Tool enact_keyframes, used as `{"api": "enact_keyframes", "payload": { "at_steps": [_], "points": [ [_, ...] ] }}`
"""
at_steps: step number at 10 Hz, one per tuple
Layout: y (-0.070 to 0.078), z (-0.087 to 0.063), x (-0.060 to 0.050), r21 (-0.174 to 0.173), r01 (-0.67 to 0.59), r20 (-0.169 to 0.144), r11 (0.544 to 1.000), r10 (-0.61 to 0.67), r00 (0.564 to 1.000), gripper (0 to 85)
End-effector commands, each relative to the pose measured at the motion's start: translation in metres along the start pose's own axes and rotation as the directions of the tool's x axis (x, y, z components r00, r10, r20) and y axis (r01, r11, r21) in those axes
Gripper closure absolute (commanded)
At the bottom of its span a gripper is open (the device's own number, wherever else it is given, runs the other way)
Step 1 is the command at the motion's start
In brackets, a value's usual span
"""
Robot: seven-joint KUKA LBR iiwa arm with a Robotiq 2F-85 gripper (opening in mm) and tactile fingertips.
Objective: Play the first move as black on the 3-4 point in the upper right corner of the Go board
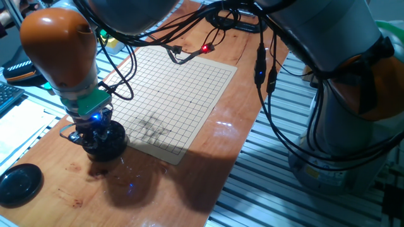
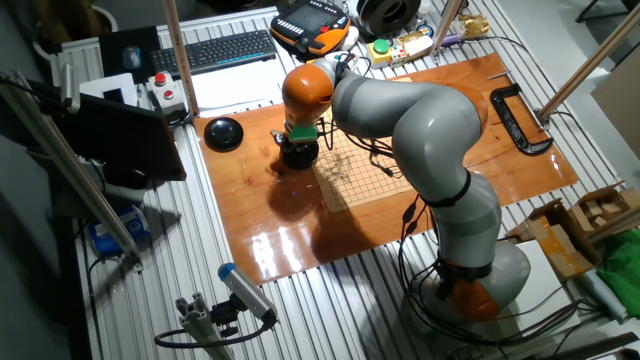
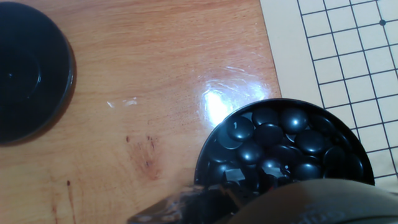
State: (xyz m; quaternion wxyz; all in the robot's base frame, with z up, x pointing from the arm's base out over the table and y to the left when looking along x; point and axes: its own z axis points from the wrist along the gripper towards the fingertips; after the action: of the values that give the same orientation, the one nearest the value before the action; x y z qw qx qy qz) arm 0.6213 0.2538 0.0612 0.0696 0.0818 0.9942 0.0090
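Observation:
A round black bowl [image 3: 211, 155] full of glossy black stones [image 3: 280, 140] stands on the wooden table just off the tan gridded Go board [image 3: 286, 50]. My gripper [image 1: 95, 137] hangs straight over the bowl [image 1: 112, 146] with its tips down at the stones. The hand view shows only blurred finger parts [image 3: 186, 208] at the bottom edge, so I cannot tell how the jaws stand or whether a stone is held. The board [image 1: 180, 94] is bare of stones, and its far corners lie away from the gripper. The other fixed view shows the gripper [image 2: 298, 150] beside the board [image 2: 365, 175].
A black lid [image 1: 19, 184] lies on the wood to the left of the bowl, and also shows in the hand view [image 3: 28, 71]. Cables with a red light [image 1: 205, 48] hang over the board's far edge. A keyboard [image 2: 215, 50] and a clamp [image 2: 520, 120] lie around the table.

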Motion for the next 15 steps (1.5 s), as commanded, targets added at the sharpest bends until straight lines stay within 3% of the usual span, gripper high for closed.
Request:
{"api": "enact_keyframes", "payload": {
  "at_steps": [1,12,15],
  "points": [
    [0.0000,-0.0003,0.0003,0.000,-0.001,0.000,1.000,0.001,1.000,61.0],
    [0.0022,0.0011,0.0031,-0.005,-0.008,-0.004,1.000,0.008,1.000,63.3],
    [0.0021,0.0007,0.0033,-0.008,-0.004,-0.008,1.000,0.004,1.000,71.7]
  ]
}}
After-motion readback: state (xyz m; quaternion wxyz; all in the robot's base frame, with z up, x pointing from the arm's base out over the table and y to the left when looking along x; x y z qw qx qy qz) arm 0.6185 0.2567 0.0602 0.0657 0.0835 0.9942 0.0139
